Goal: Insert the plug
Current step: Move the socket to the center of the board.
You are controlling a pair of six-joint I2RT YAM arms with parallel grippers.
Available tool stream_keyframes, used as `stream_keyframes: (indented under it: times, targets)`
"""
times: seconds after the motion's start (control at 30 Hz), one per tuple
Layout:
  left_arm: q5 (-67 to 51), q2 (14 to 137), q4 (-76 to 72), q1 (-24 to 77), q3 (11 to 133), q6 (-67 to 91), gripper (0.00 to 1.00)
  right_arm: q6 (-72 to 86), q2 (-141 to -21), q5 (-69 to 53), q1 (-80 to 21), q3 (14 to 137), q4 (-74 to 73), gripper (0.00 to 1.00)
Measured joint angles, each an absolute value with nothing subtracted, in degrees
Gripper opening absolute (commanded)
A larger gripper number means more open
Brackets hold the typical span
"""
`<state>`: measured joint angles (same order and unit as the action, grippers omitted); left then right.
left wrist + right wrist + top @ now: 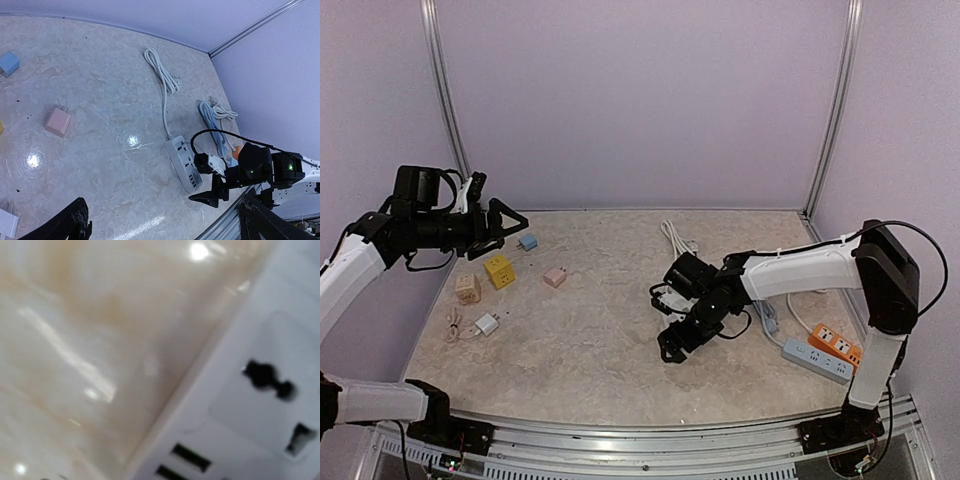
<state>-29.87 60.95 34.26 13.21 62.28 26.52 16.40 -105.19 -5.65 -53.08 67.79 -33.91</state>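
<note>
right gripper [672, 345] low over white power strip [182, 162], table's right half, jaws wide, empty, probably lining up a socket | pink plug [555, 277], white charger [486, 324] loose near left edge | left gripper [508, 228] raised above them, jaws wide, empty

The right wrist view is coming through blurred. The white power strip [240, 405] is running off the right and bottom edges, its sockets smeared, and the claw's own fingers are lying outside the frame. From above, the right claw [670, 325] is covering most of that strip. In the left wrist view, the left claw [162, 210] is showing only dark fingertips [75, 222] at the bottom edge. A blue adapter [8, 63] and a white charger [5, 222] are being cut off by the left edge.
</note>
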Motion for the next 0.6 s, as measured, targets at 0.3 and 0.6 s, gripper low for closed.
stream_keyframes:
  times: [0.3, 0.6]
  targets:
    - [-30.2, 61.3, 33.9, 12.3, 62.3, 26.6, 0.99, 16.4, -115.8, -8.6, -55.0, 80.6, -31.1, 0.93]
    - [-30.2, 61.3, 33.9, 12.3, 62.3, 26.5, 0.99, 15.5, -121.5, -8.5, -55.0, 88.3, -30.4, 0.95]
